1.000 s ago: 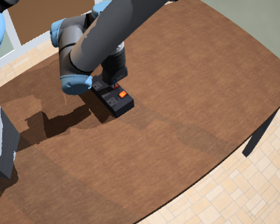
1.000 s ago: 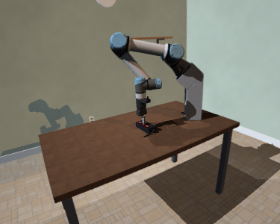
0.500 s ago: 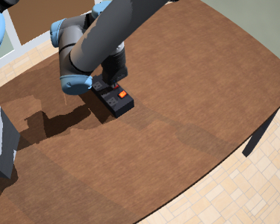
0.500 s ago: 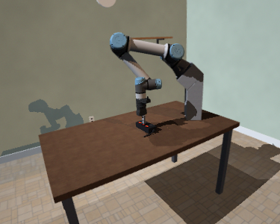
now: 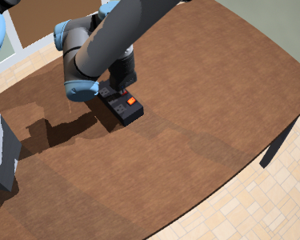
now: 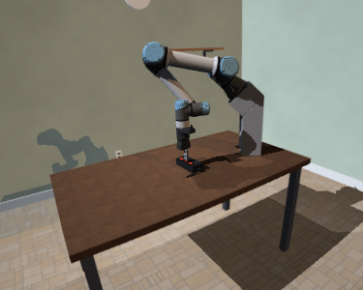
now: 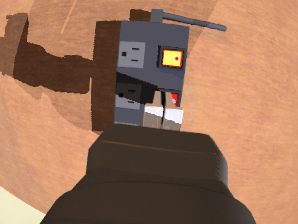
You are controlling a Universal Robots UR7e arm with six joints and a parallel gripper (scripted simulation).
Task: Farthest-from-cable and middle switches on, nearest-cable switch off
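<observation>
Brown table (image 5: 214, 120) | power strip (image 5: 123, 110) flat | pincer (image 7: 162, 108) pressed together, on middle switch (image 7: 173, 99)

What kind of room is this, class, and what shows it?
Probably a plain indoor workroom: painted walls, a tiled floor, and a wooden table carrying a robot arm and a power strip.

Plain room: wooden table (image 6: 133, 203), tiled floor (image 6: 191, 266), painted walls (image 6: 60, 72).
</observation>
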